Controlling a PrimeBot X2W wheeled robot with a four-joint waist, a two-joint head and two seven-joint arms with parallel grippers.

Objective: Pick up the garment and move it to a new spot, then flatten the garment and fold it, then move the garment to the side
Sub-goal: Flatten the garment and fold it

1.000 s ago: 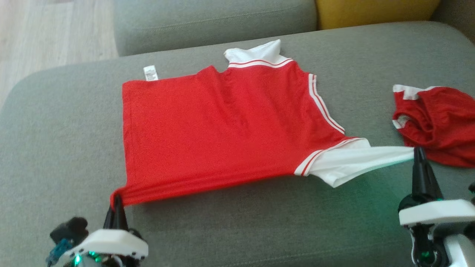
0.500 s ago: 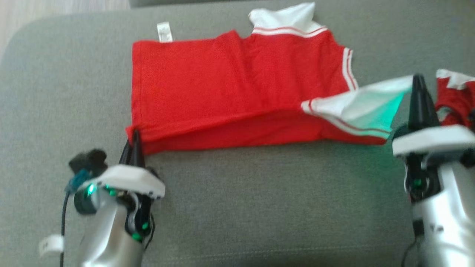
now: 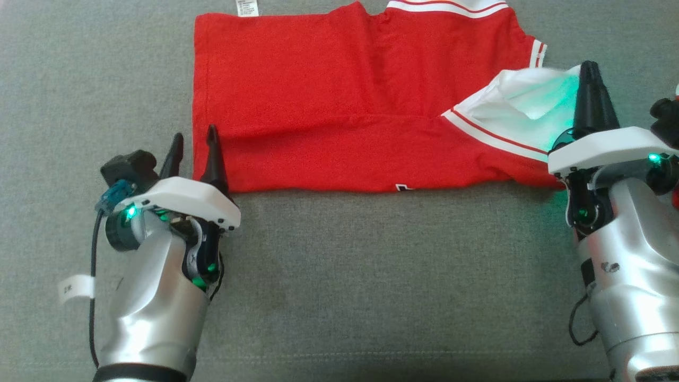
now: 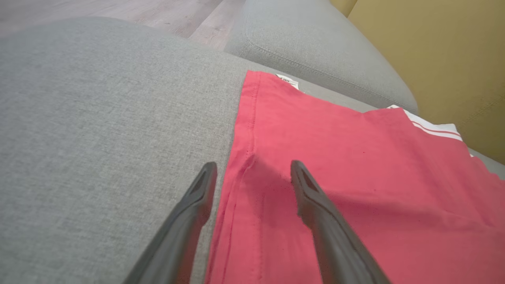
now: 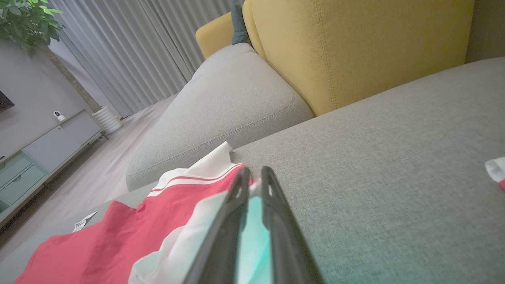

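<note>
A bright red fabric garment [image 3: 318, 95] with white, red-striped panels [image 3: 504, 109] and a small white tag [image 3: 247, 7] is lying on a grey woven sofa seat [image 3: 371, 292]; a mustard-yellow cushion [image 5: 355, 47] is standing behind.

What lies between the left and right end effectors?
The garment, its near edge folded over, spans that stretch on the grey cushion, as the head view shows.

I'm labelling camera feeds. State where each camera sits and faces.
Head view: on the head, looking down at the garment on the grey cushion; left gripper and right gripper show.
Left wrist view: on that wrist, along the open left gripper's fingers, over the garment's edge.
Right wrist view: on that wrist, along shut fingers pinching the white panel, towards a yellow cushion.
Shared: the garment, in all three.
</note>
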